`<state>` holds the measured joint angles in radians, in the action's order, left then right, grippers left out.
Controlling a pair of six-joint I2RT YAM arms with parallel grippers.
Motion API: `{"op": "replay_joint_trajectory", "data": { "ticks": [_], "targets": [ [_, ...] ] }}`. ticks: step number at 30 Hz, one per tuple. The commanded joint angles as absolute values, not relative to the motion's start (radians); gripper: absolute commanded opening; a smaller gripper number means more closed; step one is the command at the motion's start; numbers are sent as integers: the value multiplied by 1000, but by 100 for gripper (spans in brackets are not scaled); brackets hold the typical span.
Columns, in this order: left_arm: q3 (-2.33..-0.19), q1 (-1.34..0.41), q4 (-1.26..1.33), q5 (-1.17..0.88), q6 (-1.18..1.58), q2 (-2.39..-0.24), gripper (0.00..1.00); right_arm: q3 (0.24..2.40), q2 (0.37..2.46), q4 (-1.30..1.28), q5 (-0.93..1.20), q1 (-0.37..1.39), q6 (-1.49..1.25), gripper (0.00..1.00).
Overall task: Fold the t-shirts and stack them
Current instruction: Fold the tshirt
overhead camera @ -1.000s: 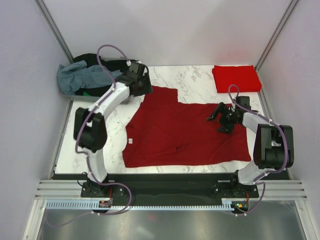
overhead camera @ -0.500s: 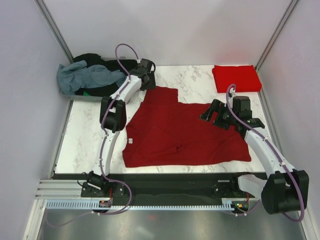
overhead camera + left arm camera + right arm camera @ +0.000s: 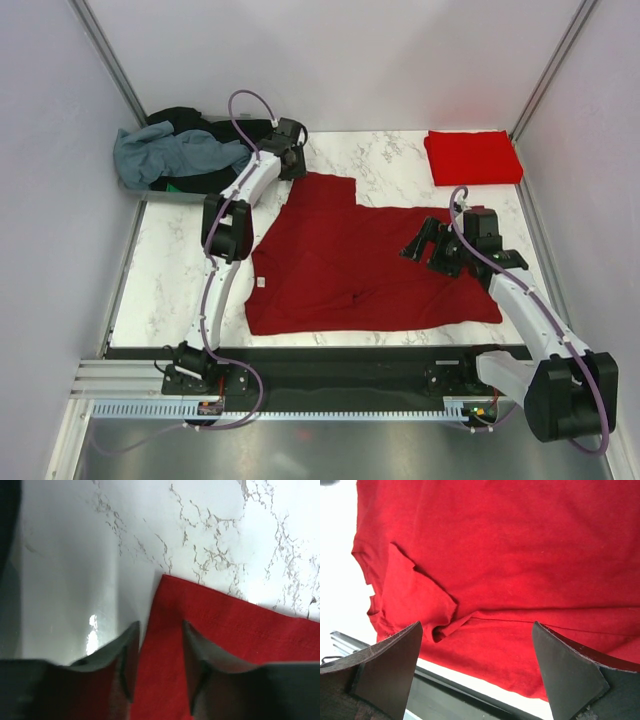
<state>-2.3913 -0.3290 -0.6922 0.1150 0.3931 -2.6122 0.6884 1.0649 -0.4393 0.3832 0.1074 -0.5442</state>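
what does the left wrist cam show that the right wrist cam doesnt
Left wrist only: the shirt at its corner, on the veined marble table, with the left claw narrowly open astride the cloth's edge.
Right wrist only: a puckered crease in the cloth, the dark rail past the table's front edge, and the right claw wide open over the shirt.
Both: the same maroon shirt spread on the white table.
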Motion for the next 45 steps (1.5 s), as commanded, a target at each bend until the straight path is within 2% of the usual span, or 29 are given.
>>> {"op": "replay_joint_trajectory", "data": {
  "ticks": [1,3,4,7,15,21,28,39,45],
  "targets": [
    [-2430,-330,-663,66,414,-2655,40,725,1095,-426,319,107,-523,98],
    [-2433,-328,-658,55,413,-2661,30,761,1130,-422,272,107,-519,98],
    [-2436,-328,-657,52,411,-2663,18,778,1146,-422,244,106,-517,98],
    [-2445,-324,-655,43,414,-2649,2,856,1225,-426,129,88,-520,98],
    [-2393,-302,-653,5,446,-2490,2,1121,1547,-419,65,-109,-526,98],
    [-2318,-295,-649,-52,457,-2387,2,1356,1754,-480,-106,-169,-470,93],
    [-2211,-291,-640,-81,459,-2316,2,1552,1940,-495,-196,-215,-433,78],
    [-2168,-291,-626,-110,453,-2293,2,1571,2089,-456,-164,-227,-413,69],
    [-2161,-291,-626,-115,454,-2298,2,1537,2098,-423,-130,-227,-417,56]
  ]
}}
